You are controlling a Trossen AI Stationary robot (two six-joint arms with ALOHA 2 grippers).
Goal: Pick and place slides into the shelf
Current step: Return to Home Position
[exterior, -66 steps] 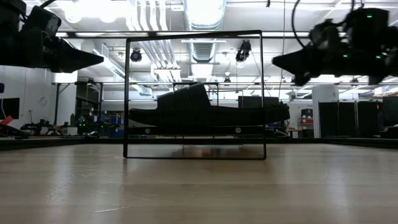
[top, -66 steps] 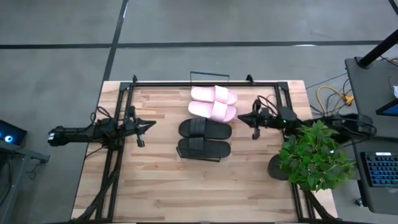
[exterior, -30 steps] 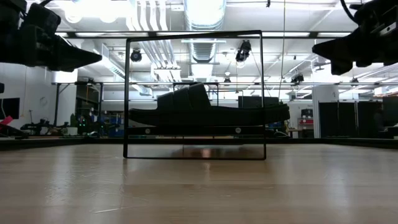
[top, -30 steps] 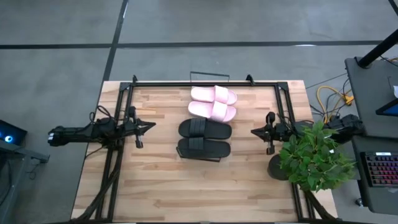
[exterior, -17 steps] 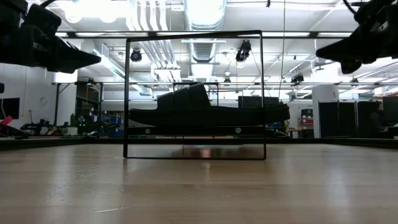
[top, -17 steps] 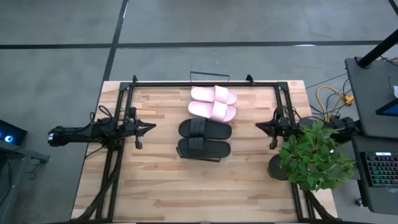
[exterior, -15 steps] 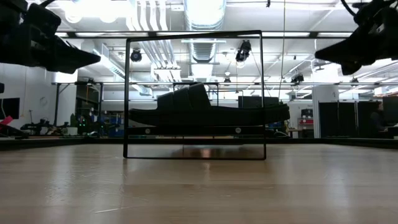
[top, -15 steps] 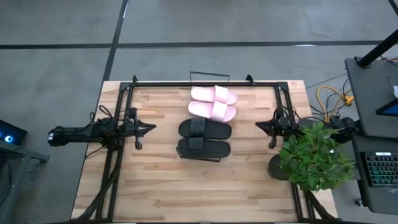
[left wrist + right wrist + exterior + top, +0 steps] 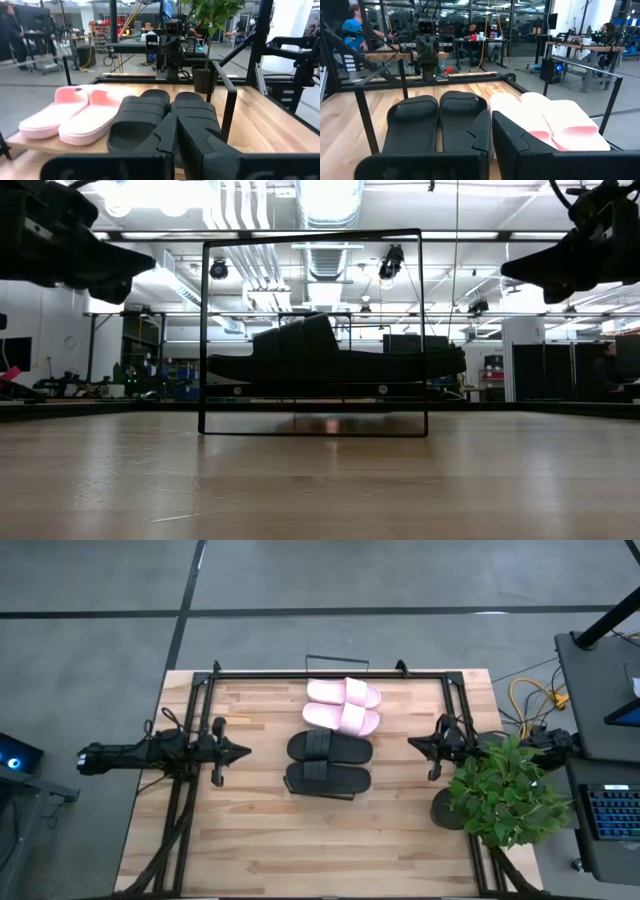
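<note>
The pink slides and black slides lie on the shelf mid-bench, between the left claw and right claw. Their long axes run arm to arm, pink toes facing the right arm, black toes the left. Both claws are pinched narrow and empty, the right slightly nearer.

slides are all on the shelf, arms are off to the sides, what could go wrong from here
1. The right arm lies right beside the potted plant; leaves overlap it from above, so moving it may snag them or tip the pot.
2. The slides fill the shelf with no spare board showing, so a bump might shed the end black slide.
The right hand and left hand are shut, clear of it.
</note>
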